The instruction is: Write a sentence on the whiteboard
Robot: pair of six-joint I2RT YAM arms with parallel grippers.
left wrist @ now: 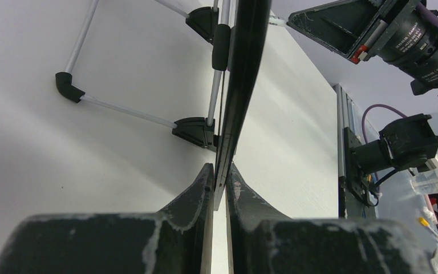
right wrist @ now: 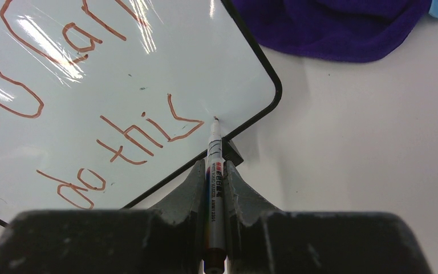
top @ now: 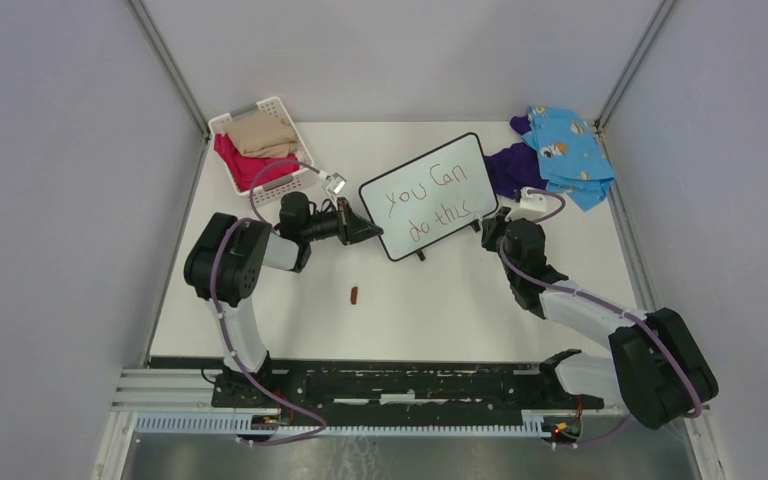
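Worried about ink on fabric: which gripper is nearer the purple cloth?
Right. The right gripper, holding the marker, is close beside the purple cloth; the left gripper clamps the whiteboard at its opposite edge.

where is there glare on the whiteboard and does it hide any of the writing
Right wrist: streaky glare crosses the whiteboard at upper left, over "can", but the sentence is readable; the right fingers around the marker look soft. Top external: no glare, even light. Left wrist: board seen edge-on, left fingers blurred.

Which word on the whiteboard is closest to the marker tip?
The word "this", at the end of the lower line; the marker tip sits just beyond its final s.
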